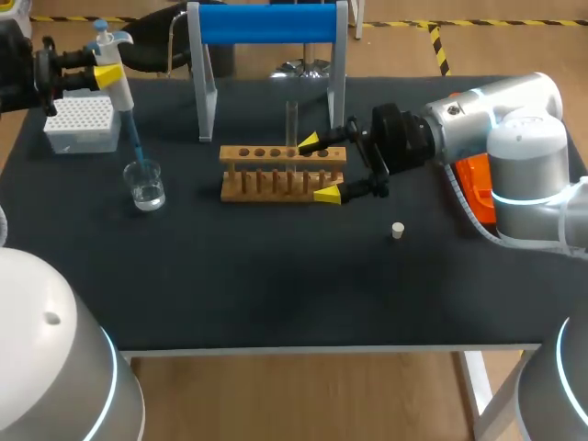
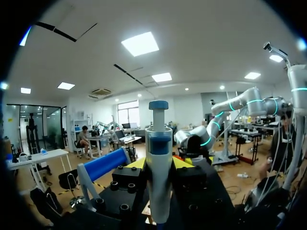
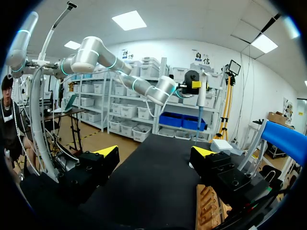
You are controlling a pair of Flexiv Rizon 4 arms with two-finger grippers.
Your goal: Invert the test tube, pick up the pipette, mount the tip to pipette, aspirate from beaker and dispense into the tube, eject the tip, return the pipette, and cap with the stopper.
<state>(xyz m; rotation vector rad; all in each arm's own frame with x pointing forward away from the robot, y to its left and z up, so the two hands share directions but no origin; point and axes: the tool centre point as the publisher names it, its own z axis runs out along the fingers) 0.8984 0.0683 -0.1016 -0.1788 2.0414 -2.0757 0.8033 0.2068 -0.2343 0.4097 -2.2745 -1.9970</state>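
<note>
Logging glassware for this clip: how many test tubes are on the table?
1. A clear glass test tube stands upright in the wooden rack, right of its middle, beside the right gripper. The gripper hides part of the rack, so another could be hidden.

You are looking down at a black table (image 1: 276, 285). A white tip box (image 1: 83, 124) is sitting at its rear left, with a beaker (image 1: 145, 184) of clear liquid near it. A wooden rack (image 1: 276, 179) is standing mid-table, in front of a blue-barred stand (image 1: 266, 24). A small white stopper (image 1: 398, 231) is lying apart from the rack, on its right. An orange object (image 1: 478, 184) is resting by the right edge.
</note>
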